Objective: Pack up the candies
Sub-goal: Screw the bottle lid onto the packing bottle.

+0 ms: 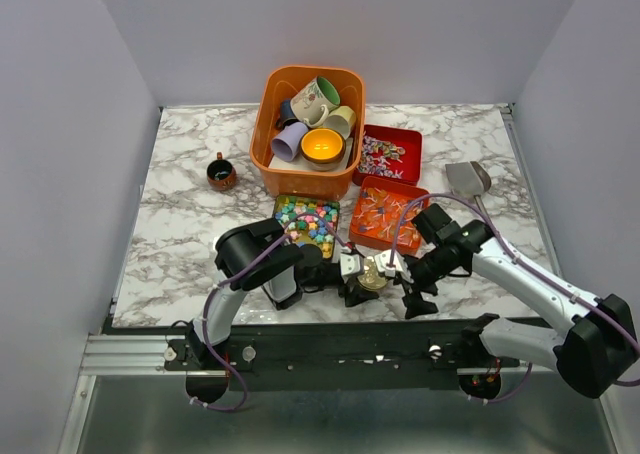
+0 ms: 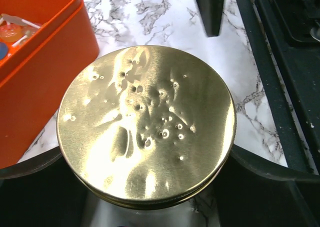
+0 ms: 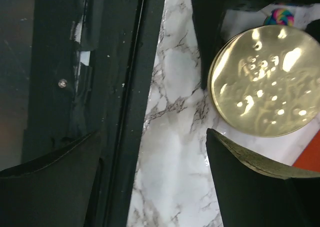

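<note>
The left gripper [image 2: 146, 154] straddles a gold-lidded jar [image 2: 145, 102], which fills the gap between its wide-spread jaws, probably so this arm can steady it for uncapping. The jaws press the jar under the lid. The right gripper [image 3: 151, 134] gapes over the bare marble table [image 3: 175, 77], the jar just past one fingertip. The candies [image 1: 307, 221] wait in open trays [image 1: 398, 182] beyond both sets of fingertips. The jar's top shows dimples and no legible writing.
</note>
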Motion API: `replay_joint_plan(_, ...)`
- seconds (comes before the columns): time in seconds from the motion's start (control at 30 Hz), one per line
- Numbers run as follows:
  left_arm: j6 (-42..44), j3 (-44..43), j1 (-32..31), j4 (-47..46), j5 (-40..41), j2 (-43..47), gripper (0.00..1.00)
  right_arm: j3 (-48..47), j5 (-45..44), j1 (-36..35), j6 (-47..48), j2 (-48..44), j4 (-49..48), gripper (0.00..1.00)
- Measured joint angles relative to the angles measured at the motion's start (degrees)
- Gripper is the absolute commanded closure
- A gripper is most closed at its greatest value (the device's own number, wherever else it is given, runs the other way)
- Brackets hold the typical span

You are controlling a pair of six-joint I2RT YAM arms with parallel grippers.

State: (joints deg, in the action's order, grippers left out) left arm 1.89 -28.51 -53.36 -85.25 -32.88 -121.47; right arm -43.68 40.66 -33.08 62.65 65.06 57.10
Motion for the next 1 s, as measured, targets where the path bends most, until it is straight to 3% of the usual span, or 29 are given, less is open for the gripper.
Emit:
replay_joint_plan(0.17,0.0,-0.04,0.31,0.04,0.28,0.0,1.0,-0.57,-0.35,0.04,-4.81,-0.04,0.52,0.1)
replay_joint_plan(0.4,0.0,-0.04,0.31,0.04,0.28,0.0,1.0,-5.25,-0.42,0.04,-6.69,3.45,-6.69,0.09)
replay_joint_plan(1.0,0.0,-0.04,0.26,0.04,0.28,0.0,1.0,-11.63,1.95,0.09,11.37,19.78,-8.81,0.07)
